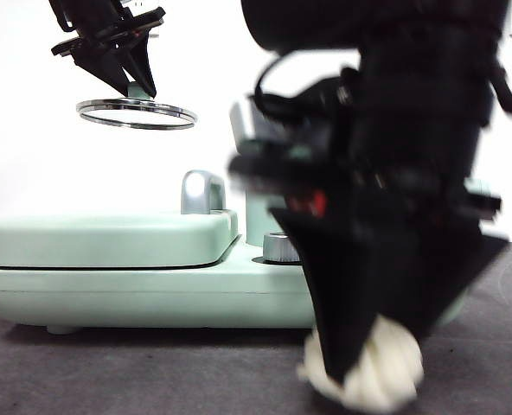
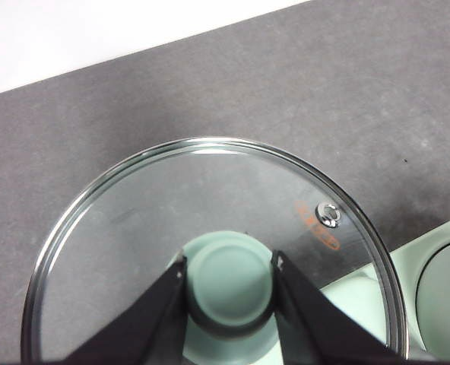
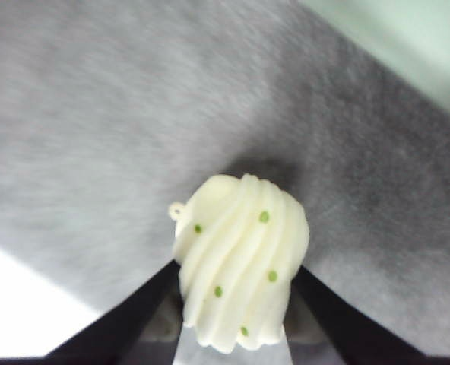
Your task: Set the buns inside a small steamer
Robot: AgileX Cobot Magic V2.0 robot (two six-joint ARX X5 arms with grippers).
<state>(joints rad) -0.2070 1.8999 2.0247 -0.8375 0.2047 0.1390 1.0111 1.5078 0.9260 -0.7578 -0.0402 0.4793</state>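
Observation:
My right gripper (image 1: 368, 350) fills the near right of the front view, shut on a ridged cream-white bun (image 1: 379, 373) with small green dots (image 3: 240, 258), low over the dark mat. Whether the bun touches the mat I cannot tell. My left gripper (image 1: 135, 85) hangs high at the back left, shut on the green knob (image 2: 230, 285) of the steamer's glass lid (image 1: 135, 114), which it holds level in the air. The small steamer's pot is mostly hidden behind the right arm; only a strip of mint-green wall (image 1: 260, 216) shows.
A flat mint-green griddle (image 1: 109, 285) with a closed cover, a chrome handle (image 1: 202, 192) and a chrome knob (image 1: 280, 246) stretches across the back left. A dark grey mat (image 1: 152, 372) covers the table in front of it. A white wall stands behind.

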